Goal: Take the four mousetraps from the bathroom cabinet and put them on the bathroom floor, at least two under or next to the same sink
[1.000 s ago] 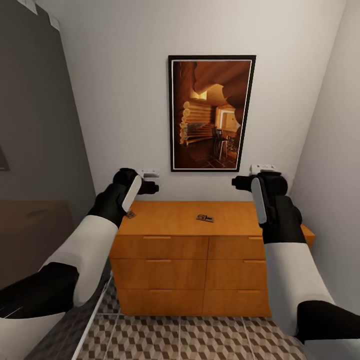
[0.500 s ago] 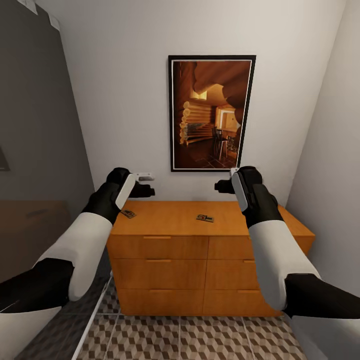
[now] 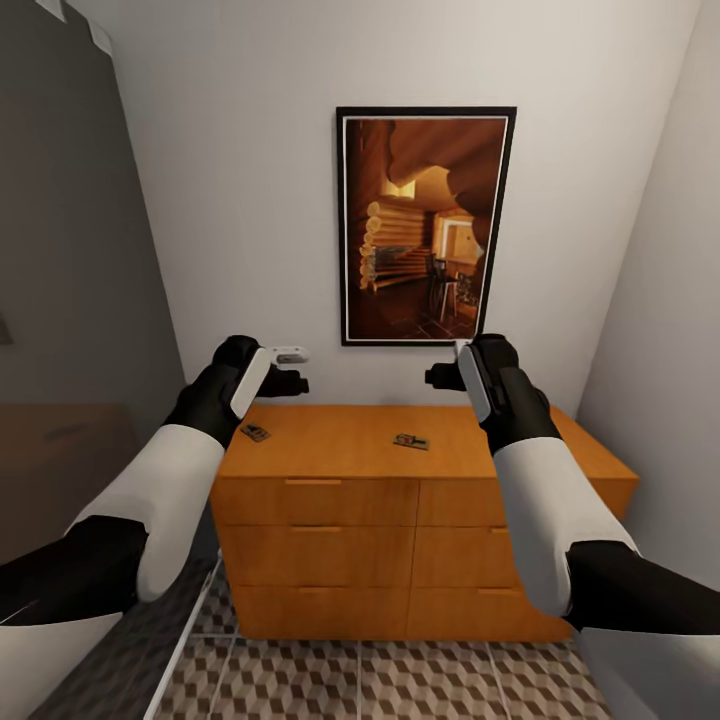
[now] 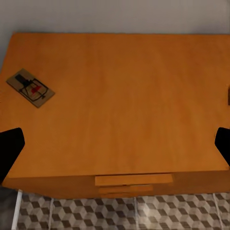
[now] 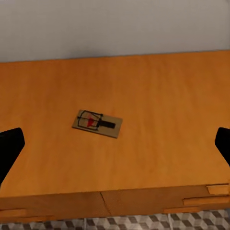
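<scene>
1. The orange-brown cabinet (image 3: 400,470) stands against the wall under a framed picture (image 3: 425,225), and two mousetraps lie flat on its top.
2. One mousetrap (image 3: 254,432) sits near the top's left edge, just below and beside the raised left gripper (image 3: 292,370), not touching it; its fingers (image 4: 9,148) are spread wide.
3. The other mousetrap (image 3: 411,441) lies mid-top, below the right gripper (image 3: 440,377), whose fingers (image 5: 10,143) are likewise spread apart.
4. Cube-patterned bathroom floor (image 3: 400,680) shows below the drawers.
</scene>
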`<state>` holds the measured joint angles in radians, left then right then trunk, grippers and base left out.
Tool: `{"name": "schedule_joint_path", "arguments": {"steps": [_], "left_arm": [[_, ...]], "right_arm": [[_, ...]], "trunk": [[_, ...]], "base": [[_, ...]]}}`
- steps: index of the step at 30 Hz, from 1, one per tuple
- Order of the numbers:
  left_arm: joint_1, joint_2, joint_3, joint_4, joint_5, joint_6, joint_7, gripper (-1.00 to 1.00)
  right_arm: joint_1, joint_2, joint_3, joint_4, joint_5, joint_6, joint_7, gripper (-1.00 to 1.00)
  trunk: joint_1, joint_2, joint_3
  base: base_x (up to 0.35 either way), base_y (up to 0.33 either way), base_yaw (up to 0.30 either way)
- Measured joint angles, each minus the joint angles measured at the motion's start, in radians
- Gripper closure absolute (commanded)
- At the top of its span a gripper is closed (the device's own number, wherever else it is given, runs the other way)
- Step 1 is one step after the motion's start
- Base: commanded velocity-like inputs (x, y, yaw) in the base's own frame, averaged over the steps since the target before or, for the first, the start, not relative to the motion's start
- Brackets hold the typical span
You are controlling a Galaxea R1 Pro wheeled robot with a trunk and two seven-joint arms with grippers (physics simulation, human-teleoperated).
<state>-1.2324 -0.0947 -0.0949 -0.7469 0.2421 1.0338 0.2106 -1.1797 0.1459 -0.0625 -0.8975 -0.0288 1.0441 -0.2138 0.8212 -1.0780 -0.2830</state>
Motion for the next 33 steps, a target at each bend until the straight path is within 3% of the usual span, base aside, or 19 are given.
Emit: {"name": "schedule_joint_path", "arguments": {"steps": [13,33], "left_arm": [[0.000,-0.005,-0.001,0.002,0.005,-0.006,0.002,-1.00],[0.000,-0.010,-0.001,0.007,0.008,-0.007,-0.005,-1.00]], "right_arm": [[-0.001,-0.006,0.005,0.004,-0.002,0.000,0.002,-1.00],[-0.001,-0.015,0.005,0.169,-0.021,0.000,0.039,-1.00]], "trunk": [[0.000,0.000,0.000],[0.000,0.000,0.000]], "base": [[0.272,0.000,0.000],[0.035,0.000,0.000]]}}
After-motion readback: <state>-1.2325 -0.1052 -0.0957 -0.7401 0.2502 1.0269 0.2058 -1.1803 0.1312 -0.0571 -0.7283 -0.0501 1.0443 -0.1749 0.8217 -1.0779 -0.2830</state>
